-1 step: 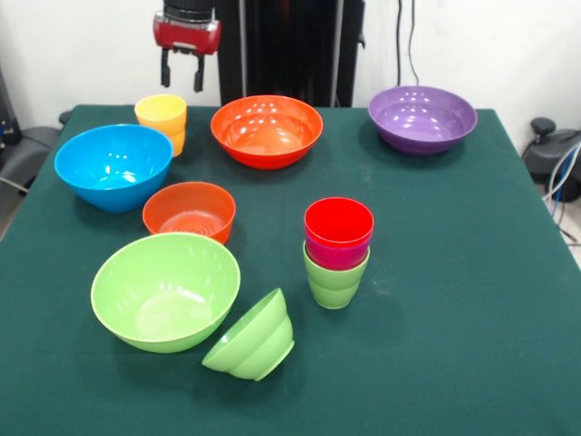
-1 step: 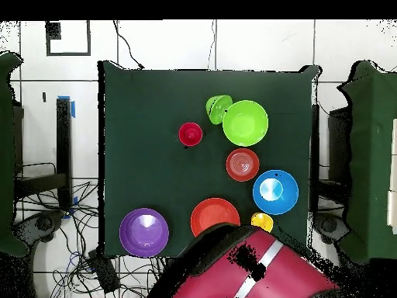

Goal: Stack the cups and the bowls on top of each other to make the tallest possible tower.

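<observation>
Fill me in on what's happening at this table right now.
A red and black robot arm is building a tower from plastic cups and bowls. Its end effector hangs open and empty above the yellow cup at the far edge. So far only a short stack exists: red cup in magenta in light green. The small light-green bowl lies tipped on its side against the large green bowl; the other bowls sit loose.

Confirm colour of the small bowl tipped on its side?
Light green; the small bowl lies tipped beside the large green bowl. Front view shows it best.
</observation>
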### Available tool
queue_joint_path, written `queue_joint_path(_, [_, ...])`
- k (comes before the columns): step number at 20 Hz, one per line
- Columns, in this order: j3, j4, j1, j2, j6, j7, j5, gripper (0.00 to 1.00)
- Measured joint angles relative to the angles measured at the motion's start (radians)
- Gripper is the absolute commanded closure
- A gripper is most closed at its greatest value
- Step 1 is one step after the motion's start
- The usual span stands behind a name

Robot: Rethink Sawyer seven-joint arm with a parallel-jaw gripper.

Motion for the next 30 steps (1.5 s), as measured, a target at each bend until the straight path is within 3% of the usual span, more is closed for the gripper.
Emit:
queue_joint_path(11, [-0.045,-0.045,0.004,0.085,-0.039,0.000,0.018,0.00])
queue_joint_path(30, [-0.099,-0.080,0.030,0.216,-0.174,0.000,0.134,0.00])
